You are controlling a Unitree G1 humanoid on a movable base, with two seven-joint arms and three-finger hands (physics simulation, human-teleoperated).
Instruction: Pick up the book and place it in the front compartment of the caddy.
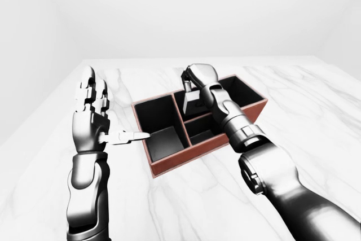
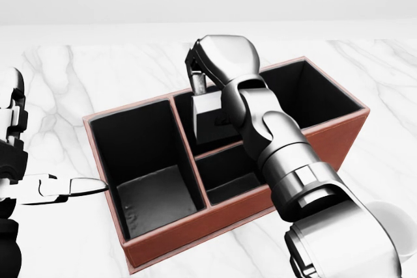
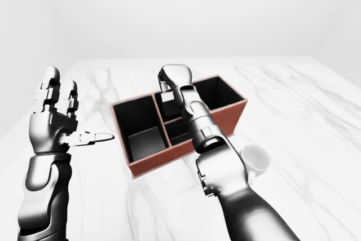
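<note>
Over caddy (image 2: 166,245): right hand (image 2: 203,73) pinches the book (image 2: 210,116) upright.
Left hand (image 1: 90,119): spread wide, idle.
Advice: probably lower straight, clear of dividers.

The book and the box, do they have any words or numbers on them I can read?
No readable text anywhere in these pictures.
The book, held by the right hand in the caddy: a small dark mark on its cover, too blurred to read.
The caddy: plain, no label.
The white cup and left hand: no writing.

Glossy silver-grey arms, rounded segmented shells, black joints; left hand (image 1: 90,118) and right hand (image 2: 218,56) three-fingered.
</note>
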